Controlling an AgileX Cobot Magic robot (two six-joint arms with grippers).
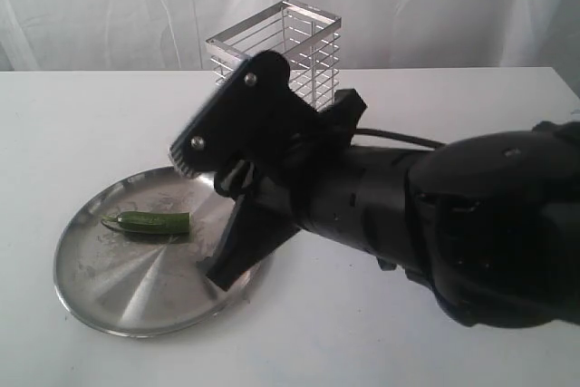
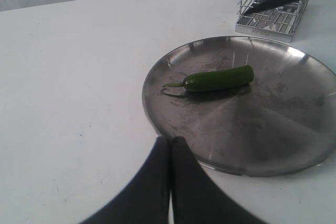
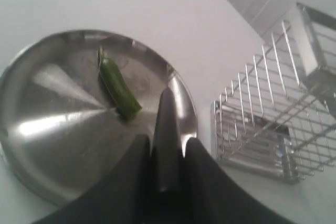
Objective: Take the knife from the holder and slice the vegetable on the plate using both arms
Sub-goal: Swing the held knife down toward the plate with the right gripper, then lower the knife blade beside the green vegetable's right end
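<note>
Right claw (image 3: pixel 167 141) pinches the slim black knife (image 3: pixel 167 114), its point over the shiny scratched plate (image 3: pixel 47 129); the glossy green vegetable (image 3: pixel 119 90) lies just beyond it. Left claw (image 2: pixel 170 141) is pressed together.

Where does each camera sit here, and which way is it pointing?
Exterior: off the arms, looking across the table at the holder against a curtain; the right arm fills its foreground.
Left wrist: behind the shut left claw, looking over it at the plate and vegetable.
Right wrist: on the right arm, looking along the knife held in the right claw, toward the plate.
Shared: all three show plate, vegetable and holder.
</note>
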